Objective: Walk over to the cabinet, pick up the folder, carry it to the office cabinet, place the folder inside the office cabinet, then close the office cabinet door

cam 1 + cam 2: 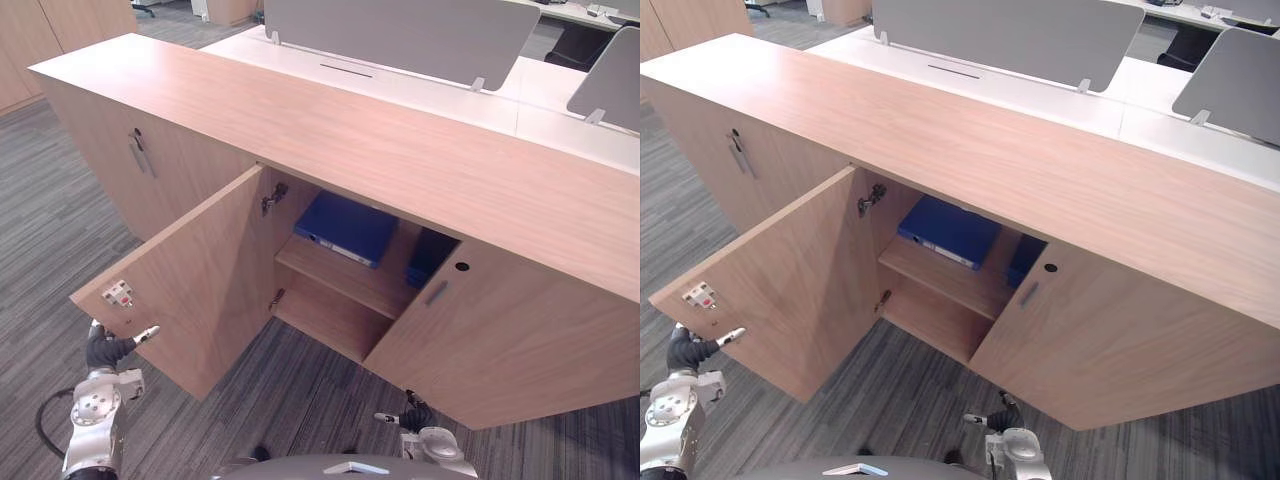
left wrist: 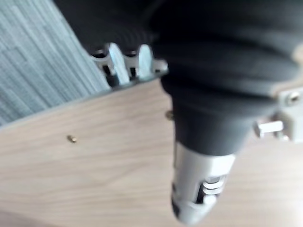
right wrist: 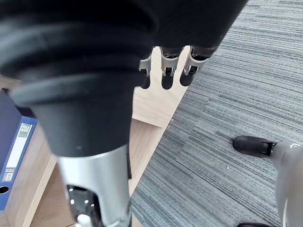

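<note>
"Left eye view, starting at the left: what is there to count on the office cabinet (image 1: 400, 150)?" asks the first.

"One closed front (image 1: 100, 130) with a pair of handles (image 1: 138, 152), where the number of doors is not clear," says the second. "Then one open door (image 1: 190, 280) swung out over the carpet (image 1: 40, 220), with two hinges (image 1: 272, 198). One shelf (image 1: 345, 280) crosses the open compartment, and one right door (image 1: 520, 340) is closed."

"And the hands?"

"Two. The left hand (image 1: 108, 345) is at the open door's free edge. The left wrist view shows its fingers (image 2: 124, 64) spread near that edge and the thumb in front of the wood. The right hand (image 1: 418, 415) hangs low before the right door, its fingers (image 3: 163, 78) loosely straight and holding nothing."

"Where is the folder?"

"The folder (image 1: 345, 225) lies flat on the shelf inside. It is dark blue, with a pale label on the spine facing outward. A second blue folder (image 1: 430, 255) sits just to its right, partly hidden by the right door. Both are well apart from the hands."
</note>
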